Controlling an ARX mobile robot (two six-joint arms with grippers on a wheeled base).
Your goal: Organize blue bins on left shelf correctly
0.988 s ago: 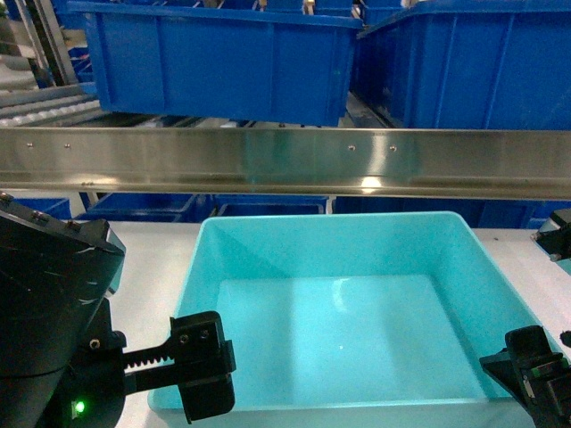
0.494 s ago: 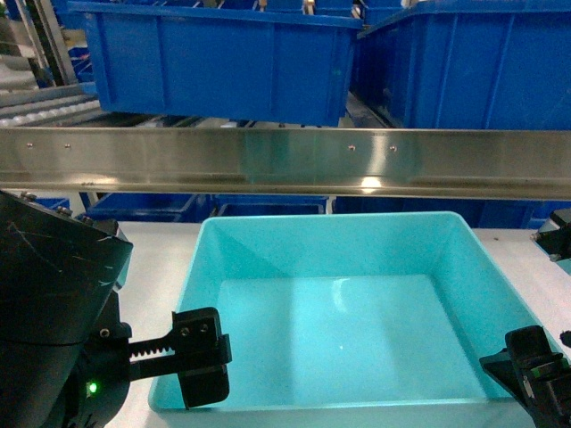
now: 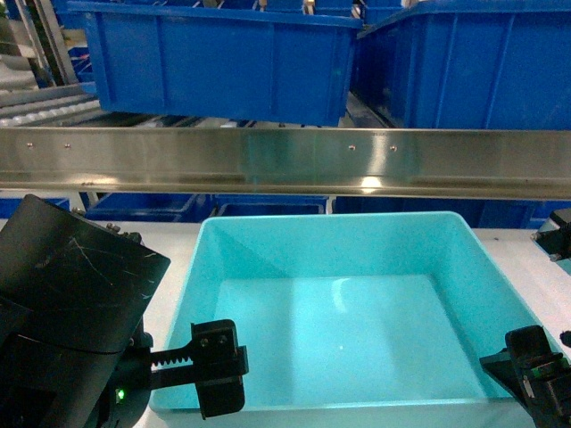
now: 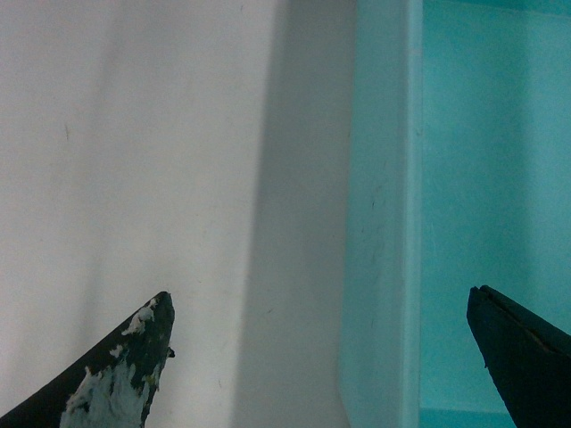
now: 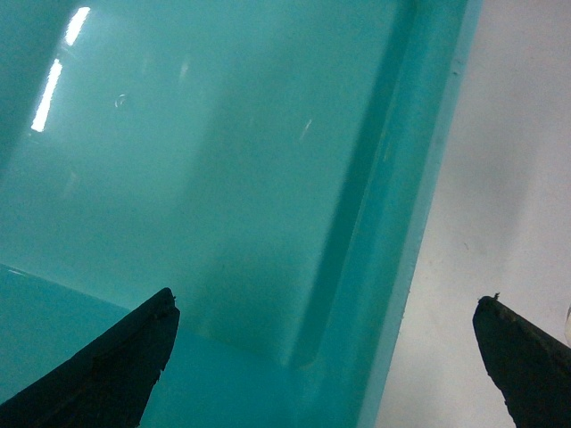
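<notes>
Head view: your left gripper (image 3: 219, 379) has slid right along the near-left corner of the glossy light-turquoise plastic tub (image 3: 343, 330) on the white tabletop (image 3: 169, 259), below the steel shelf rail (image 3: 285, 160), so you look set up for a lift. Left wrist view: jaws wide apart, straddling the tub's left wall (image 4: 384, 223), gripping nothing. Right wrist view: right gripper (image 5: 326, 357) equally wide across the right wall, not clamped.

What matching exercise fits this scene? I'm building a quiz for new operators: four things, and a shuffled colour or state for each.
1. turquoise bin
2. left gripper
3. dark blue bins
4. tabletop

A. white and flat
B. up behind the steel rail
C. open, astride a bin wall
D. empty, resting on the table

Pairs: 1-D, 2-C, 3-B, 4-A
</notes>
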